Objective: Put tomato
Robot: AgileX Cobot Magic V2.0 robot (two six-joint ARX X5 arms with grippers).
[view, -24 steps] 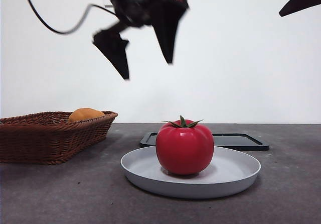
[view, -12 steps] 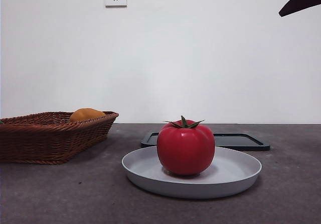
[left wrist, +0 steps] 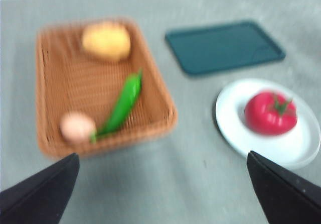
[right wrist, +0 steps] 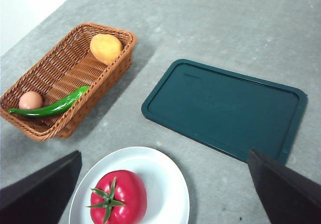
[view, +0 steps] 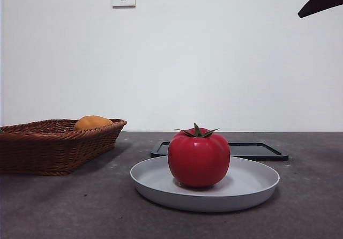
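Tomato (view: 199, 157) sits upright on the white plate (view: 257, 186), green stem up, near the table's front edge, about mid-width. Nothing touches it.

Dark green tray (view: 257, 150) lies flat just behind the plate, toward the back edge.

Wicker basket (view: 53, 148) stands toward the left edge, apart from the plate. It holds 1 orange-yellow fruit (right wrist: 106, 48) at its far end, 1 green chili (right wrist: 50, 106) and 1 egg (right wrist: 30, 100) at its near end.

Left gripper (left wrist: 160, 194): high above the table, jaws spread wide, holding nothing.

Right gripper (right wrist: 165, 194): also raised clear, jaws spread wide, holding nothing.
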